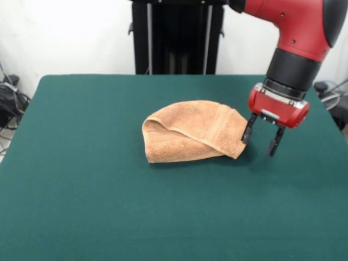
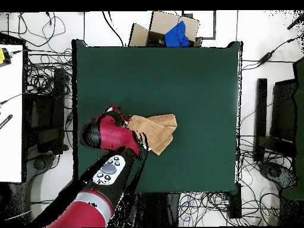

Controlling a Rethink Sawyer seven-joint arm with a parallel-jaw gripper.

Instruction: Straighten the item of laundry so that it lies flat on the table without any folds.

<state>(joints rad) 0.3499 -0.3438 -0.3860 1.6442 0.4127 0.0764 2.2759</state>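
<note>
Arm reaches down, gripper (image 1: 262,141) spread apart beside the folded towel (image 1: 190,133).

Glossy red arm (image 1: 296,24) with black wrist collar, red claw (image 1: 261,141) body, two slim black fingers (image 1: 274,142).

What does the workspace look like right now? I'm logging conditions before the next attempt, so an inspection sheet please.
Surface: green table, nothing on it but the towel.
Job's things: towel folded over itself, not flat.
Clutter: nothing seen on the table.
Grippers: gripper open, fingers pointing down at the towel's edge; contact unclear.
Cables: many on the floor around the table.
Surroundings: cardboard box with something blue beyond one table edge; black pedestal.
</note>
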